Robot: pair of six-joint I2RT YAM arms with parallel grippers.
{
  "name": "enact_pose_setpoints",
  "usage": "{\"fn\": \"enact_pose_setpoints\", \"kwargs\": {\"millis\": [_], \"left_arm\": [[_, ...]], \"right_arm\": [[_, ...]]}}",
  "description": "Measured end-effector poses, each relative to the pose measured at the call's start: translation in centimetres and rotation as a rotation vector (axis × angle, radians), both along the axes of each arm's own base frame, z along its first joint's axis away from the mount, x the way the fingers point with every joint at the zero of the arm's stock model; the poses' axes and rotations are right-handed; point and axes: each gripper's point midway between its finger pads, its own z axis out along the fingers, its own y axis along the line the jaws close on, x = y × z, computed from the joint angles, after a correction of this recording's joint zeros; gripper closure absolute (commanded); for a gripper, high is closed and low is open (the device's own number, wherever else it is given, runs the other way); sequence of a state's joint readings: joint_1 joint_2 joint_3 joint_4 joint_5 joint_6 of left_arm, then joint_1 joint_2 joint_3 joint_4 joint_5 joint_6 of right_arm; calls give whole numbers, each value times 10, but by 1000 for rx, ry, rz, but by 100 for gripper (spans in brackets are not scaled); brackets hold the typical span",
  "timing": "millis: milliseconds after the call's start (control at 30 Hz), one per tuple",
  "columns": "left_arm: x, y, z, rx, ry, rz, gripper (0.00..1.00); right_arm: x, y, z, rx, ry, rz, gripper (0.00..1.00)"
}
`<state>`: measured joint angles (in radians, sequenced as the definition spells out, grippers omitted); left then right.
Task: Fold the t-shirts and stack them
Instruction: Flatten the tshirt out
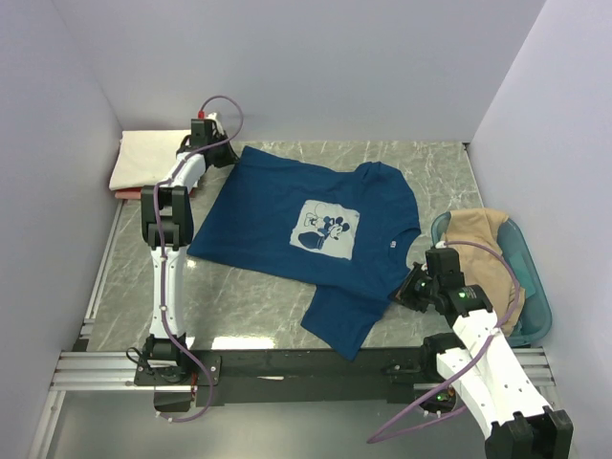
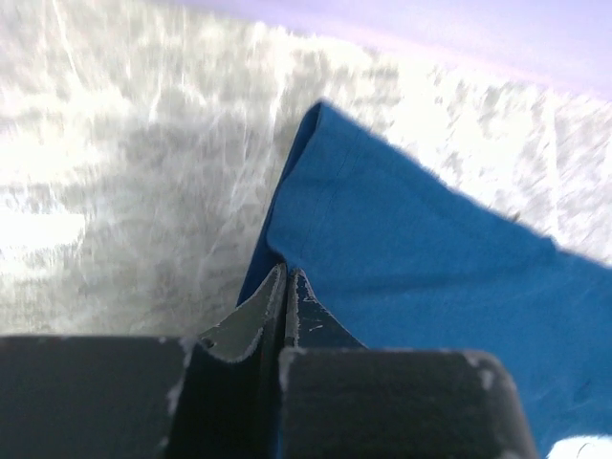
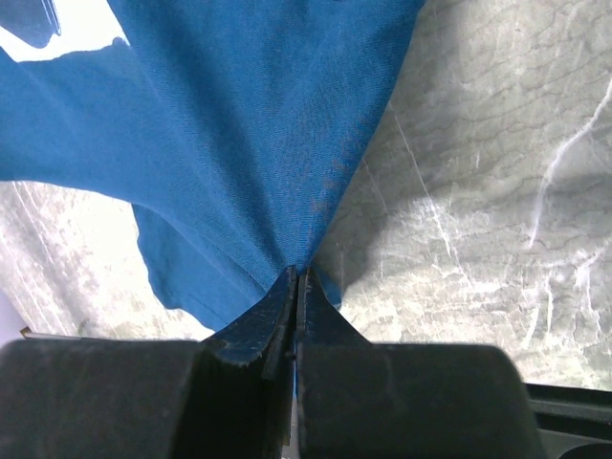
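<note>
Blue tee [image 1: 277, 196] lies spread across the worktop [image 1: 430, 172], left tool [image 2: 286, 275] pinching its far-left corner, right tool [image 3: 296, 275] pinching the near-right edge. Lift both ends evenly w/ cloth taut so your fold lands square.

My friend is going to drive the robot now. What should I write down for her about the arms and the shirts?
Grippers: the left end effector is shut on the far left corner of the blue t-shirt. The right end effector is shut on the same shirt's near right edge.
Where things are: the blue t-shirt lies spread out and unfolded on the table. A folded cream t-shirt sits on a red t-shirt in the far left corner. The tan t-shirt is bunched in the teal tub.
Done: cream and red look folded and stacked.
Left: fold the blue, then the tan, and add both to the stack.
</note>
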<state>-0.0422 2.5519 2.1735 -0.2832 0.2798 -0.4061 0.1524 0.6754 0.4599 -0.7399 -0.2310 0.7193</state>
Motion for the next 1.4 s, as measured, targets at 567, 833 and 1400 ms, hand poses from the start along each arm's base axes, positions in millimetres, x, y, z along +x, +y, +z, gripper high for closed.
{"fn": "enact_pose_setpoints", "kwargs": {"millis": [567,833,1400], "left_arm": [[29,-1,7,-99,-74,48,47],[2,13,46,-127,-66,81,44],[-274,79,63,-79,171,634,80]], "right_arm": [[-4,-2,-1,0,11,-3,100],[2,2,1,20,2,9,100],[12,19,6,79,-44,115,100]]}}
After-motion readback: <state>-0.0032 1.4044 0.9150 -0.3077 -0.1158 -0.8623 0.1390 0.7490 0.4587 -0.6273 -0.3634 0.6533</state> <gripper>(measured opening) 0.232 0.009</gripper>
